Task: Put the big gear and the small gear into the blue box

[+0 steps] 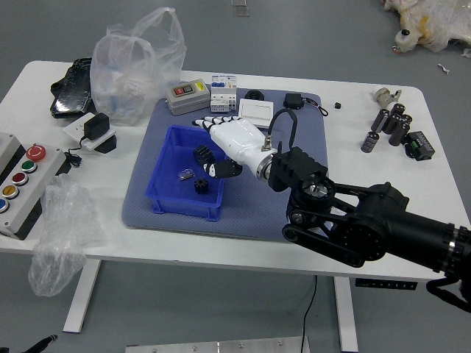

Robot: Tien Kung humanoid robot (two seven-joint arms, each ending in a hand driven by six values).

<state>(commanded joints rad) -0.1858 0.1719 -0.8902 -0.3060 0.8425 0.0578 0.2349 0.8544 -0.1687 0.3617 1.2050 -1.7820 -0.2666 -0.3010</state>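
Big gear (pixel 204 154) and small gear (pixel 202 186) in box (pixel 182 208): placing looks done. My open, empty right hand (pixel 239 140) should withdraw; left hand (pixel 42 343), bottom-left corner, state unclear.

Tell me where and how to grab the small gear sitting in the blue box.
Grip the small gear by opposite sides of its toothed rim, coming straight down from above. It lies low inside the blue box, whose surrounding walls would likely hinder a sideways approach, while its top is uncovered.
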